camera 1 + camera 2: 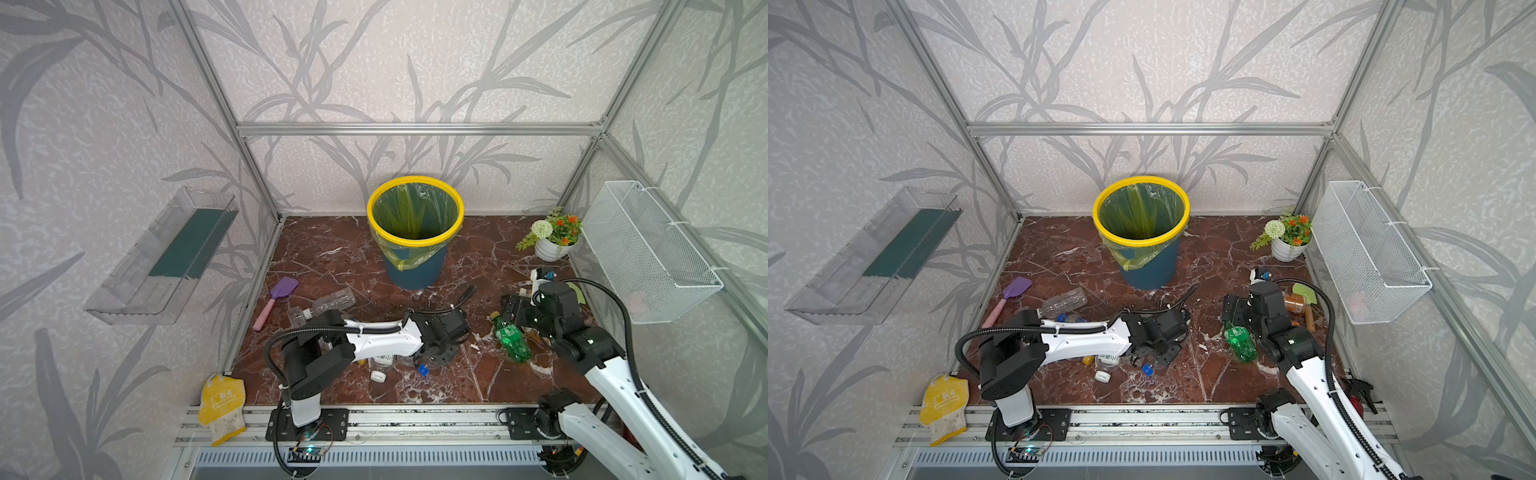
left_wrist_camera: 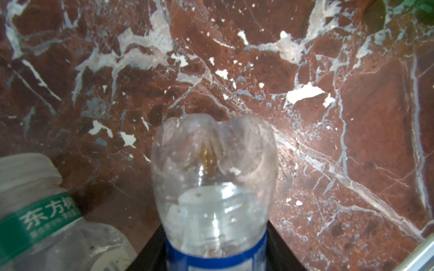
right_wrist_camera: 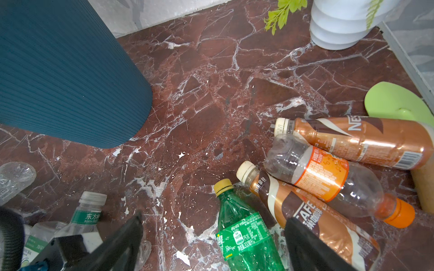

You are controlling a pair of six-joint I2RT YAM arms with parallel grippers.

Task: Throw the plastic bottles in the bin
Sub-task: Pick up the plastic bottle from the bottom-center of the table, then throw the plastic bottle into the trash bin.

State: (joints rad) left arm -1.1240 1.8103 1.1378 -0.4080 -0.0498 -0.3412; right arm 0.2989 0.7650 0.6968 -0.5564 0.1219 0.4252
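The bin (image 1: 415,243) (image 1: 1141,243), dark blue with a yellow rim and a green liner, stands at the back centre. My left gripper (image 1: 436,353) is low over the floor, shut on a clear bottle with a blue label (image 2: 211,176); the jaws press both its sides. My right gripper (image 3: 213,218) hangs open over a green bottle (image 3: 246,234) (image 1: 511,338), with nothing between the fingers. Beside it lie two brown coffee bottles (image 3: 364,140) and an orange-labelled clear bottle (image 3: 328,173). A white-capped, green-labelled bottle (image 2: 35,211) lies near the left gripper, and another clear bottle (image 1: 332,301) lies at the left.
A purple shovel (image 1: 278,299) lies on the floor at the left and a green shovel (image 1: 1304,293) at the right. A flowerpot (image 1: 552,241) stands at the back right. A wire basket (image 1: 648,249) and a clear tray (image 1: 166,257) hang on the walls. A yellow glove (image 1: 222,407) lies at the front left.
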